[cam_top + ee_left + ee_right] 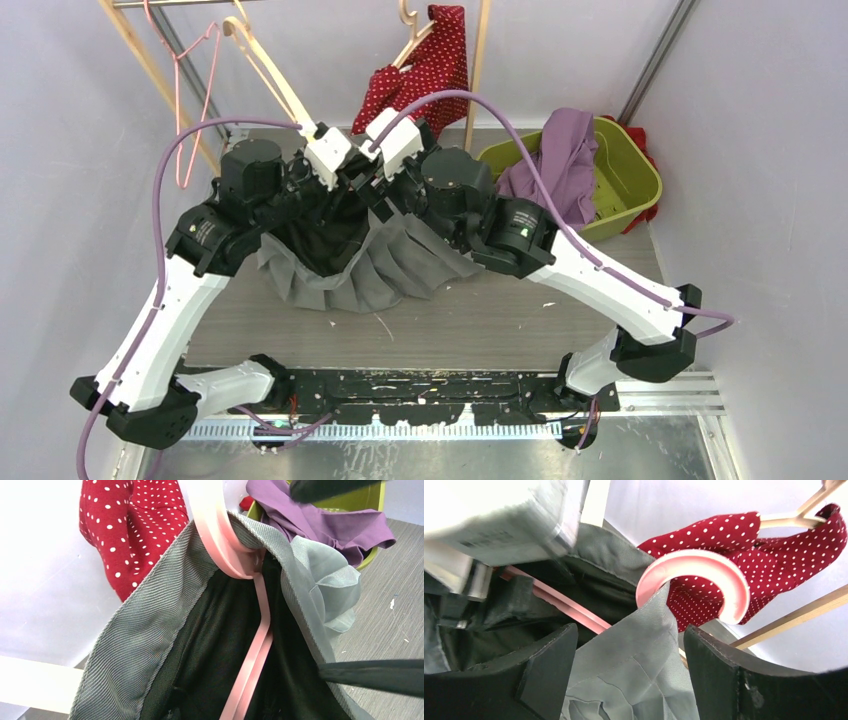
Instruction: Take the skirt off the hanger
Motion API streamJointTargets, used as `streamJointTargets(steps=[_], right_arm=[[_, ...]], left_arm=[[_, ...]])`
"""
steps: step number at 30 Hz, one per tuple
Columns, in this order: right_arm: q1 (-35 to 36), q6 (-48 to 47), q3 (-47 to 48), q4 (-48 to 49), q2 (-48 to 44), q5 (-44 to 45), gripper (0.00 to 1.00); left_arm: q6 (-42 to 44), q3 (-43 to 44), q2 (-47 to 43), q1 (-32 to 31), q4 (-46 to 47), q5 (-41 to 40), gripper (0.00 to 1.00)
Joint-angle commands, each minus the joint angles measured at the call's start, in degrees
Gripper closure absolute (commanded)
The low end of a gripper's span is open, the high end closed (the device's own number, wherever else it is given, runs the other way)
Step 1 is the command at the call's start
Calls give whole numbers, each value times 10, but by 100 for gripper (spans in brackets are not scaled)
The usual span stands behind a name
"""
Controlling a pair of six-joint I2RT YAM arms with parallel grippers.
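Observation:
The grey pleated skirt (385,265) with black lining lies bunched mid-table, its waistband lifted between my two grippers. A pink plastic hanger (252,650) sits inside the waistband, with its hook (704,562) sticking out above the cloth. My left gripper (335,175) holds the edge of the lifted waistband. Its fingers are in view, and the pink bar runs down inside the skirt. My right gripper (629,680) is open. Its dark fingers (724,675) stand either side of a fold of grey waistband (634,650) without pinching it.
A green bin (640,170) holding purple cloth (565,165) stands at the back right. A red polka-dot garment (425,70) hangs on a wooden hanger at the back. A wooden rack with a pink wire hanger (190,100) and a bare wooden hanger (265,70) stands at the back left.

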Motion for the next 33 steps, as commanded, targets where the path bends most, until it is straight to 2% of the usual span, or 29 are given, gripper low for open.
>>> streamJointTargets(steps=[1,5,7,11,14,15,21,24,30,33], right_arm=[[1,15,-30,81,-3,35,18],[1,11,-16,75,19,43,20],[1,6,-10,73,23,46,27],[1,-13,-5,72,20,54,68],[0,-26,7,62,21,67,93],[0,-27,9,63,20,76,98],[-2,-59,15,74,6,114,99],[-7,-70,33,73,5,120,99],[-7,-58,94,54,33,63,99],[-1,-56,143,33,57,35,99]], left_arm=[[-13,40,-42,-2,69,13,100],[-17,51,-58,-2,60,17,100],[-16,53,-64,-2,58,10,100],[-15,58,-74,-2,53,7,100],[-14,56,-81,-2,45,1,100],[-10,50,-84,-2,44,-7,100],[12,6,-89,-2,33,-41,100],[6,-16,-94,-2,57,-39,100],[-24,1,-38,-2,172,-44,100],[-20,26,10,-2,191,-45,100]])
